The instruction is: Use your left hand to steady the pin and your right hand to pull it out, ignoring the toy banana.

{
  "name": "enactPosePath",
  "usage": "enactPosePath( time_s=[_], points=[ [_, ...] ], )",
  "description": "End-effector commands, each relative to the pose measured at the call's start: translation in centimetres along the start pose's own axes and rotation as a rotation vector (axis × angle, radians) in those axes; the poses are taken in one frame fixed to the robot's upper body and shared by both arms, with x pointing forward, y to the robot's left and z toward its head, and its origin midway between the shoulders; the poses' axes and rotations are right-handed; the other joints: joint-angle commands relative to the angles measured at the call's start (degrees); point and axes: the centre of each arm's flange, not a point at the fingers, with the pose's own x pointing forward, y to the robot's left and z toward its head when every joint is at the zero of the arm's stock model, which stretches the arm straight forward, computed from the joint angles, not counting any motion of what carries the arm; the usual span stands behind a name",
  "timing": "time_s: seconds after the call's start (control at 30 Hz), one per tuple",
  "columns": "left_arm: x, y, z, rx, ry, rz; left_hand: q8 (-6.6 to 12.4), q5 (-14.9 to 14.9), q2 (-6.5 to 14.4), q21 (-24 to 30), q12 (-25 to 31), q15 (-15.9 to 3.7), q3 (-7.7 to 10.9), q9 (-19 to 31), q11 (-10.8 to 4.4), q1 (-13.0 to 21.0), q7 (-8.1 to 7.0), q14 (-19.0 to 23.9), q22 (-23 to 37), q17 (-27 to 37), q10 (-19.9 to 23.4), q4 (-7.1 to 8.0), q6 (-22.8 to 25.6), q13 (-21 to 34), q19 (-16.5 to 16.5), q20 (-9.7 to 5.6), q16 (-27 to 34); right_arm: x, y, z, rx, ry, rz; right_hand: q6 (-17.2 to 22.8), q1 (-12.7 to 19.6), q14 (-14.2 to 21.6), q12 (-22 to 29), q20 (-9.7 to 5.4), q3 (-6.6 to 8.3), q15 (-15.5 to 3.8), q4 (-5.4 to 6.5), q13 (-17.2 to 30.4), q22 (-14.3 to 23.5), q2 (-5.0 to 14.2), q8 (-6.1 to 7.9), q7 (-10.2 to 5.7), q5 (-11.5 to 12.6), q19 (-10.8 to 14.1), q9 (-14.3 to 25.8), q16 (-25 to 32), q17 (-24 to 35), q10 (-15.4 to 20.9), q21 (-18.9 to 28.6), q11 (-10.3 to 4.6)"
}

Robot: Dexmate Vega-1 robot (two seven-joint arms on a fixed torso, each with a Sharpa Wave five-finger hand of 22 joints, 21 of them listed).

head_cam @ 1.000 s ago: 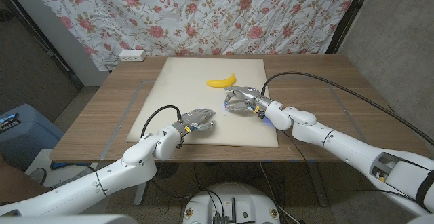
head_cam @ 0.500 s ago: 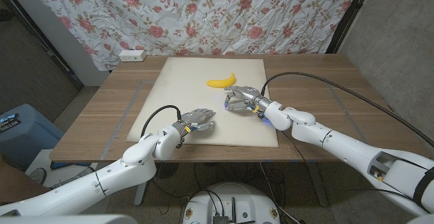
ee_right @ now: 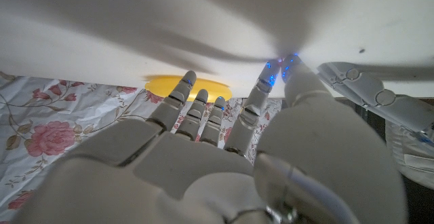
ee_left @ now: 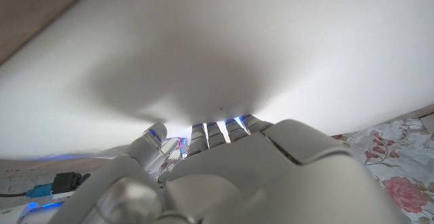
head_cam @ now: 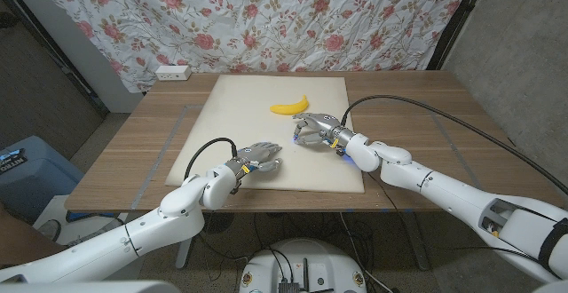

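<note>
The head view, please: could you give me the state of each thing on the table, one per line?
Left hand: on the white mat, fingers spread, holding nothing.
Right hand: on the mat, fingers curled; whether it holds anything cannot be told.
Banana: lying on the mat, untouched, apart from both hands.
Mat: flat on the table.
Pin: cannot be made out.

White arms (head_cam: 177, 206), black cables (head_cam: 426, 106), seemingly grey-fingered robot hands (head_cam: 256, 158)

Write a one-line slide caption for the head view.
Two robot hands, left and right, over a white board on a wooden table, a toy banana beyond them.
</note>
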Motion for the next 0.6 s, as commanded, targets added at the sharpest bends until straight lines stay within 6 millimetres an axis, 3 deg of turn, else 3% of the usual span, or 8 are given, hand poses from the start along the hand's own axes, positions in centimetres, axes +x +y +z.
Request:
enactPosePath(
  time_s=[0.03,0.6],
  points=[
    [0.01,-0.12,-0.01,-0.003,-0.001,-0.009,0.42,0.0,6.5,0.5,0.3,-3.01,0.04,0.4,-0.08,0.8,-0.59,0.6,0.1,0.1,0.4,-0.41,2.1,0.1,0.5,-3.3,0.3,0.13,0.05,0.05,0.014,0.001,-0.001,1.1,0.8,0.4,0.3,-0.04,-0.26,-2.41,0.03,0.1,0.2,0.07,0.73,0.0,0.2,0.5,0.3,0.3,0.3,0.6,0.3,-0.29],
    [-0.31,-0.31,0.27,-0.001,0.013,-0.013,0.37,-0.2,6.4,0.5,0.3,-2.92,0.27,0.3,-0.14,1.3,-0.67,0.7,0.1,0.1,0.5,-1.12,2.3,0.1,0.6,-3.16,0.2,-0.25,-0.24,-0.28,0.085,0.014,-0.006,3.6,1.3,0.6,0.4,-0.09,-0.31,-2.65,0.49,0.1,0.3,1.27,1.48,-0.03,-0.1,0.6,0.3,0.5,0.6,1.9,0.1,-0.97]
  ],
)
